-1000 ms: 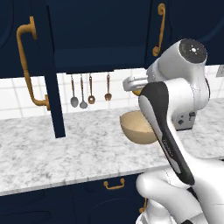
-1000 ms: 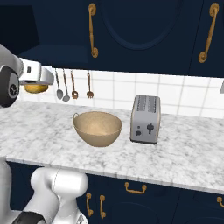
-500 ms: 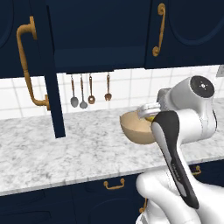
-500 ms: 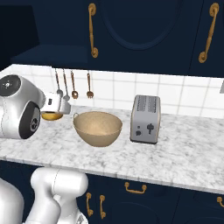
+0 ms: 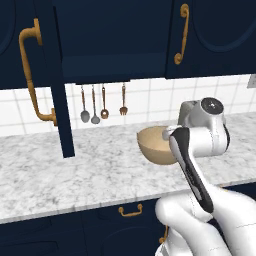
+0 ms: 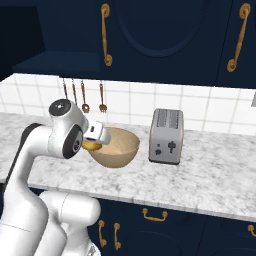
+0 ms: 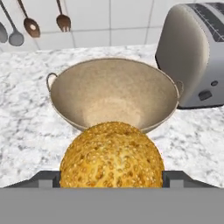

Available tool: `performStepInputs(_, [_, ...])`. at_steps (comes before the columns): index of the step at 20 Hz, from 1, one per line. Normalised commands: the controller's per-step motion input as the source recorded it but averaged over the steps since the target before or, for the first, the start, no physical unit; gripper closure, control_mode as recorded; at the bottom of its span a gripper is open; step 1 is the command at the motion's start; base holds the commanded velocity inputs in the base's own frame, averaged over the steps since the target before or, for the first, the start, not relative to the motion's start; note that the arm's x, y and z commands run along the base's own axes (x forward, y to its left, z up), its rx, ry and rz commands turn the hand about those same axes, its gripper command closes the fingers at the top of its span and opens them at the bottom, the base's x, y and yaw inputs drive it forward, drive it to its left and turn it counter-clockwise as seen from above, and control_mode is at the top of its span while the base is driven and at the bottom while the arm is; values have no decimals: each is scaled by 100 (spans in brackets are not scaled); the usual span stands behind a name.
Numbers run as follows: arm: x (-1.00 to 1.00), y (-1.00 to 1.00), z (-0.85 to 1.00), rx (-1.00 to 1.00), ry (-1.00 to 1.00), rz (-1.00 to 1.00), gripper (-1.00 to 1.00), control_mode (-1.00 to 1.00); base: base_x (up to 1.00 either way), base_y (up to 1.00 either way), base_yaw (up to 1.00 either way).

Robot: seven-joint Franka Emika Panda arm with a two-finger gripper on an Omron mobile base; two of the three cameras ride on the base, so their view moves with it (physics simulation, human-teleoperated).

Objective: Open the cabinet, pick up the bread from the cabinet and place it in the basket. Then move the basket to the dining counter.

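My gripper [image 7: 111, 178] is shut on the bread [image 7: 111, 155], a round golden seeded lump held between both fingers. In the right base view the bread [image 6: 91, 146] hangs at the near left rim of the basket [image 6: 117, 150], slightly above the counter. The basket [image 7: 109, 83] is a round tan bowl with small side handles and nothing inside. It sits on the marble counter, also in the left base view, where the basket [image 5: 152, 147] is partly behind my arm. The cabinet [image 5: 100, 35] stands open, its door [image 5: 55, 75] swung out to the left. The dining counter is out of view.
A silver toaster [image 6: 166, 136] stands right of the basket. Spoons and a fork [image 5: 102, 102] hang on the tiled wall behind it. The open door's lower edge hangs over the counter at the left. Navy drawers with brass pulls [image 5: 131, 211] run below the counter.
My arm has come down from cabinet height, carrying the bread down toward the counter and up to the basket's near rim. The basket and toaster have stayed put.
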Motion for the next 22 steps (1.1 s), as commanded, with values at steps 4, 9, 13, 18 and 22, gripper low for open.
performStepInputs(4, [80, -15, -6, 0, 26, -20, 100, -100, 0, 0, 0])
performStepInputs(9, [65, -1, -21, 0, 27, -11, 100, -100, 0, 0, 0])
performStepInputs(13, [60, -8, -49, 3, 9, 0, 100, -100, 0, 0, 0])
performStepInputs(18, [61, -7, -52, 1, 11, 0, 100, -100, 0, 0, 0])
performStepInputs(22, [46, -11, -51, 1, 7, 0, 100, -100, 0, 0, 0])
